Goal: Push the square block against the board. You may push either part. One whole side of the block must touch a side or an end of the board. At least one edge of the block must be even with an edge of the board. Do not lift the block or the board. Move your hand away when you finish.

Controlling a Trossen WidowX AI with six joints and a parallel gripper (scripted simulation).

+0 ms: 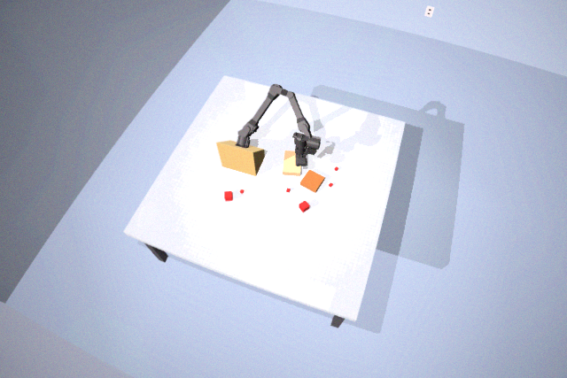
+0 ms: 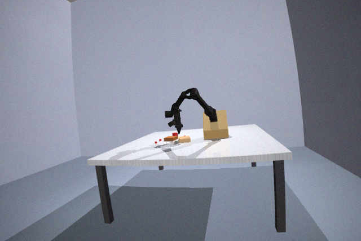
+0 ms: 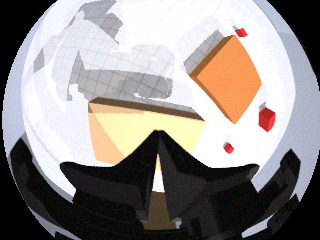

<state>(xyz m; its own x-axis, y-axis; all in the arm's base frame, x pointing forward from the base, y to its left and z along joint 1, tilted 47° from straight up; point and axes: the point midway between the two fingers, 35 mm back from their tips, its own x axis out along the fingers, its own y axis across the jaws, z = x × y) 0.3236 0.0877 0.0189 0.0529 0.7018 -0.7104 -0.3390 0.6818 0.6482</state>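
Observation:
The orange square block (image 1: 313, 181) (image 2: 170, 138) (image 3: 227, 80) lies flat on the table, turned at an angle to the board. The pale tan board (image 1: 291, 165) (image 2: 184, 139) (image 3: 120, 130) is an oblong lying flat beside it. Bare table shows between the two in the wrist view, so they are apart. My gripper (image 1: 300, 164) (image 2: 179, 133) (image 3: 158, 134) is shut and empty. Its tips are above the table top, over or close to the board, and hide part of the board in the wrist view.
A big tan box (image 1: 237, 158) (image 2: 215, 133) stands by the arm's base on the white table (image 1: 229, 236). A red cube (image 1: 304, 206) (image 3: 267, 120) lies near the block, another red cube (image 1: 228, 196) in front of the box. Several tiny red cubes are scattered around.

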